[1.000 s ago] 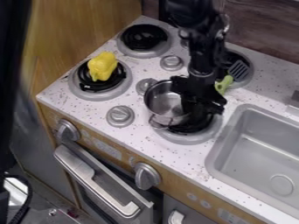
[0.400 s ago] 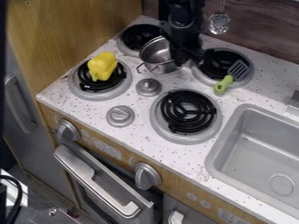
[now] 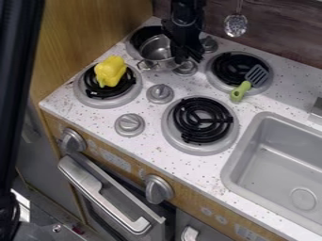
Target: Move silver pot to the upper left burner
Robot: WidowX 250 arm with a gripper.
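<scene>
Silver pot (image 3: 156, 52) is partly covering the upper left burner (image 3: 142, 35). Gripper (image 3: 185, 55) is clamping its right side.

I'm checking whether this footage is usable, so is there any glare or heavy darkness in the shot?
Camera view: highlights streak the oven handle and glint on the silver pot; the black arm and pincer nearly merge into one dark mass; a dark shape runs down the left edge.
</scene>
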